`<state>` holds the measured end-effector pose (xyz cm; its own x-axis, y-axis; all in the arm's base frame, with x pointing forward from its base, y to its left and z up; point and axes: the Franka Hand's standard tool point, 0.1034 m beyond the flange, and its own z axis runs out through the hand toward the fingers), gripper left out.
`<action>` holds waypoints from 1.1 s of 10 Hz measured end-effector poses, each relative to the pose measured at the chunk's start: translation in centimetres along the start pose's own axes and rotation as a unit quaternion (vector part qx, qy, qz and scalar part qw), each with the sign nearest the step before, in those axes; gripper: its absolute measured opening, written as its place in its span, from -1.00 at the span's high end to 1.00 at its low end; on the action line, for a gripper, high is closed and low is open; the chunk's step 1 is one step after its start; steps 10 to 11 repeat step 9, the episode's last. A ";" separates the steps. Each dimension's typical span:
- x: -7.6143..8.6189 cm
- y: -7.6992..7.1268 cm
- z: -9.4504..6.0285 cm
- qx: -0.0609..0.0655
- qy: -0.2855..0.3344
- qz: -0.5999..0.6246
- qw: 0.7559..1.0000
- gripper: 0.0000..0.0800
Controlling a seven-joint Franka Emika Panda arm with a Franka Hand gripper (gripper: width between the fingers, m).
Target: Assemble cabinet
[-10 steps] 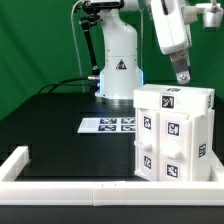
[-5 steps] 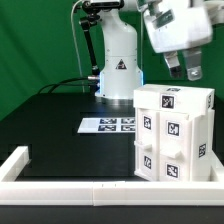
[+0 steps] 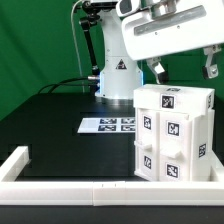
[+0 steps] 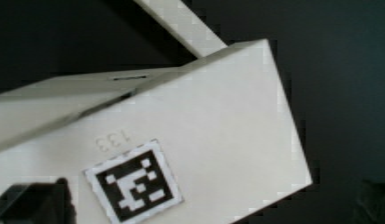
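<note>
The cabinet (image 3: 172, 135) is a white box with black-and-white tags on its top and front. It stands upright at the exterior view's right, near the front rail. My gripper (image 3: 184, 70) hangs just above its top, empty, with its two fingers (image 3: 157, 70) spread wide apart. It does not touch the cabinet. In the wrist view the cabinet's top face (image 4: 171, 120) with one tag fills most of the picture. One dark finger (image 4: 20, 200) shows at the edge.
The marker board (image 3: 108, 125) lies flat on the black table left of the cabinet. A white border rail (image 3: 100, 190) runs along the front and left edges. The arm's white base (image 3: 118, 60) stands behind, with a green backdrop.
The wrist has turned above the cabinet, so the hand's wide side now faces the exterior camera and both fingers show far apart. The cabinet has not moved.
</note>
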<state>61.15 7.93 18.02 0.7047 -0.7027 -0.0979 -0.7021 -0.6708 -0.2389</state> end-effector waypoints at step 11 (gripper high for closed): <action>0.3 0.2 0.0 -0.026 0.007 -0.366 0.930 -0.99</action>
